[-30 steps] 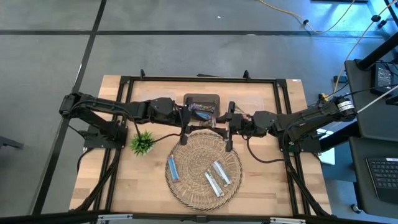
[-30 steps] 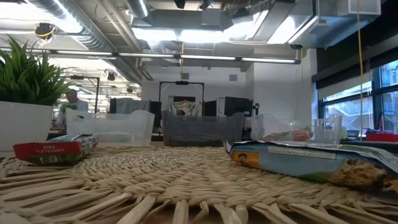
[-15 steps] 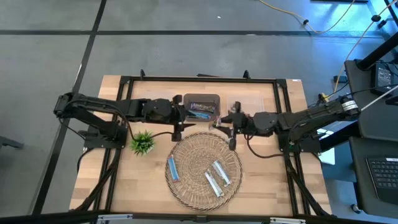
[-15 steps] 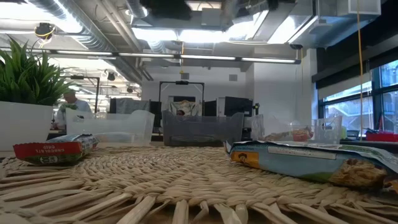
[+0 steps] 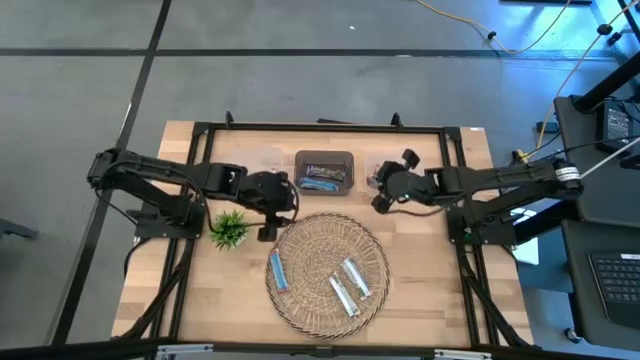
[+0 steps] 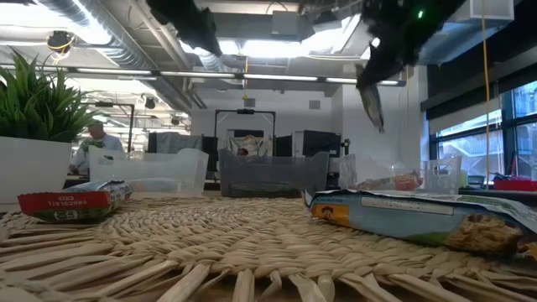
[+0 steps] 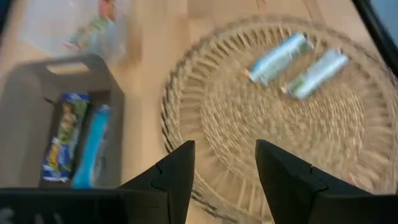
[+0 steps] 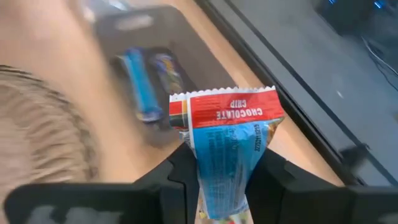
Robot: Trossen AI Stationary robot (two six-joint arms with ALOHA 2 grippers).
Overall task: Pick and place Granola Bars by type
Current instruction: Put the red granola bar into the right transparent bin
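while its jaws pinch, the right gripper [image 8: 221, 186] holds a crinkly foil bar [image 8: 227, 149].

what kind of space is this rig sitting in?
Likely an open-plan lab or industrial office. The low view shows exposed ceiling ducts, a person at a workstation and tall windows; the high view shows a concrete floor with a yellow cable.

We are looking at a robotics lab set inside an open-plan office or workshop. The wooden worktop [image 5: 420, 290] stands on a grey floor [image 5: 300, 90] inside a black metal frame [image 5: 320, 128], with cables [image 5: 560, 75] trailing across the floor to a neighbouring desk with a keyboard [image 5: 612, 280]. Beyond it we see bare ceiling ducts [image 6: 126, 38], strip lights [image 6: 252, 77], tall windows [image 6: 482, 138], and a person [image 6: 96, 143] at a far desk.
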